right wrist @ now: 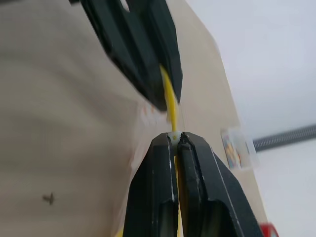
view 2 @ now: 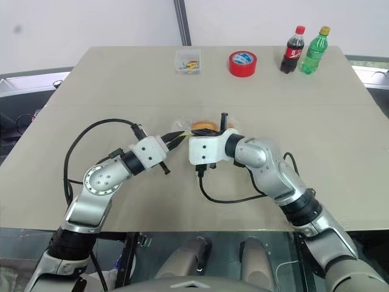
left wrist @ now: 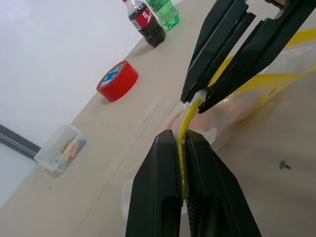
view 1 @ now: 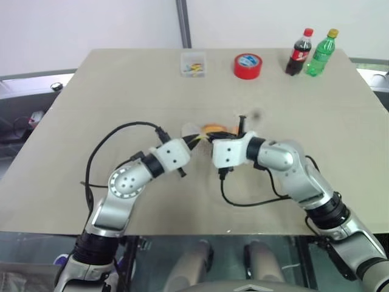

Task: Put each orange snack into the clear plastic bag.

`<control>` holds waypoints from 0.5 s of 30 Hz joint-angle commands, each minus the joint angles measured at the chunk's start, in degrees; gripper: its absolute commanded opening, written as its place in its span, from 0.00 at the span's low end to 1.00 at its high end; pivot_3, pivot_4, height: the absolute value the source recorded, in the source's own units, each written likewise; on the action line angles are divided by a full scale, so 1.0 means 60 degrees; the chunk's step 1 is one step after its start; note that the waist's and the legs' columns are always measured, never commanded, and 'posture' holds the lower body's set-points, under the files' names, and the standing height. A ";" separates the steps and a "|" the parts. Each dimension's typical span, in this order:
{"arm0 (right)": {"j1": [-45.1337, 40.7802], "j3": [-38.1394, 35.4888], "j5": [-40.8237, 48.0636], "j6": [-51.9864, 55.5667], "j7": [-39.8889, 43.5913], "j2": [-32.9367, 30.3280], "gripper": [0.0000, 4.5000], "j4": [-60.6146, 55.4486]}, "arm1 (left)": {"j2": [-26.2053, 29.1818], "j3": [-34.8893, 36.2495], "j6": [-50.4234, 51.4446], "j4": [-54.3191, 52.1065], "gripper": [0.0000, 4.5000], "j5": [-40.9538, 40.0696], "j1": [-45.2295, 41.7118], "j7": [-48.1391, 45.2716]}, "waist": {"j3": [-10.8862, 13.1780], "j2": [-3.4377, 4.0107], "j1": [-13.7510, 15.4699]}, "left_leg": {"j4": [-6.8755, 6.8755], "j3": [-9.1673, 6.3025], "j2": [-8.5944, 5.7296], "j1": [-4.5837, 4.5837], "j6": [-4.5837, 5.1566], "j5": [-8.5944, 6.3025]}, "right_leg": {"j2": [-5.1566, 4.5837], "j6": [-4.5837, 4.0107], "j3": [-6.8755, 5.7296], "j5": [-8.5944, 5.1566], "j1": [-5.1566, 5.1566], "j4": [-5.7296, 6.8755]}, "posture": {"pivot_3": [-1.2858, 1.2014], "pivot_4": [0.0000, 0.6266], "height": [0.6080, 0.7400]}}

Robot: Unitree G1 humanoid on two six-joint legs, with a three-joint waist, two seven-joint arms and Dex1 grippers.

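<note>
A: Both our jaws clamp the bag's yellow strip, near side of the tape, a snack inside.

B: We should slide the zip gently, keeping it taut.

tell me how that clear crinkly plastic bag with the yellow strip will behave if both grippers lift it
Probably floppy: the clear crinkly plastic bag with the yellow strip bends between the left gripper and right gripper pinching it. Likely light, being thin film. The orange snack inside may slide about.
</note>
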 commanded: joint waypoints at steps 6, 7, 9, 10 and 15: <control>0.1169 -0.1985 -0.0372 0.1363 -0.0524 -0.1806 0.00 0.0184 | 0.0277 0.0899 -0.0138 0.0297 0.00 -0.0225 -0.0187 0.0439 | 0.0001 -0.0002 0.0015 | -0.0005 0.0017 0.0004 -0.0002 0.0001 -0.0001 | -0.0016 0.0000 0.0014 0.0000 -0.0010 0.0001 | 0.52 0.24 0.77; 0.1251 -0.2167 -0.0328 0.1378 -0.0572 -0.2002 0.00 0.0265 | 0.0292 0.0916 -0.0131 0.0345 0.00 -0.0255 -0.0241 0.0429 | 0.0001 -0.0002 0.0018 | -0.0009 0.0019 0.0006 -0.0003 0.0001 0.0000 | -0.0016 0.0000 0.0018 0.0000 -0.0013 0.0002 | 0.52 0.24 0.77; 0.1312 -0.2402 -0.0237 0.1362 -0.0643 -0.2327 0.00 0.0400 | 0.0318 0.0933 -0.0123 0.0451 0.00 -0.0313 -0.0334 0.0422 | 0.0002 -0.0003 0.0021 | -0.0010 0.0023 0.0007 -0.0005 0.0001 0.0000 | -0.0017 0.0001 0.0020 0.0000 -0.0015 0.0001 | 0.52 0.24 0.77; 0.1313 -0.2496 -0.0177 0.1382 -0.0668 -0.2431 0.00 0.0435 | 0.0326 0.0936 -0.0123 0.0500 0.00 -0.0336 -0.0367 0.0424 | 0.0002 -0.0004 0.0011 | -0.0010 0.0028 0.0007 -0.0005 0.0001 0.0000 | -0.0018 0.0001 0.0023 0.0001 -0.0015 0.0001 | 0.52 0.24 0.77; 0.1201 -0.2767 0.0009 0.1449 -0.0748 -0.2757 0.00 0.0470 | 0.0337 0.1024 -0.0078 0.0670 0.00 -0.0497 -0.0495 0.0436 | 0.0004 -0.0007 0.0009 | -0.0011 0.0033 0.0009 -0.0007 0.0003 -0.0002 | -0.0019 0.0002 0.0027 0.0001 -0.0018 -0.0001 | 0.52 0.24 0.77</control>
